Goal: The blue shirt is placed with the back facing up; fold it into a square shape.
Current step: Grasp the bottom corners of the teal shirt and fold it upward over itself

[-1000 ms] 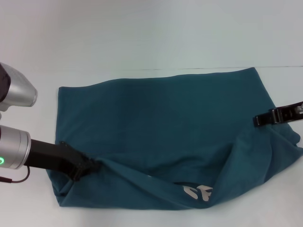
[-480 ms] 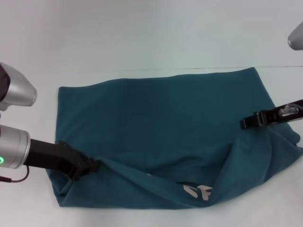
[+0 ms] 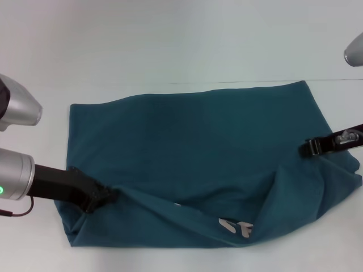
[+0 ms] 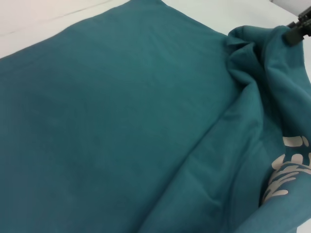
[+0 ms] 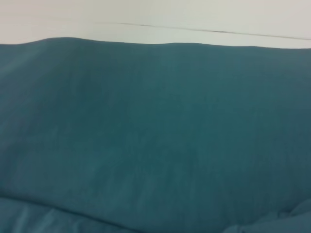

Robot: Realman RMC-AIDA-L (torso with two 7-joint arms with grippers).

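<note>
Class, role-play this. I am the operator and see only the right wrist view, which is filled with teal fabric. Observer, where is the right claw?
Observer: The right claw is at the right edge of the large dark teal-blue soft fabric T-shirt, beside a raised fold.
Operator: And the left one?
Observer: The left claw pinches the near left part, and the fabric is bunched around it.
Operator: Any print showing?
Observer: Yes, white printed letters show on the turned-over near edge.
</note>
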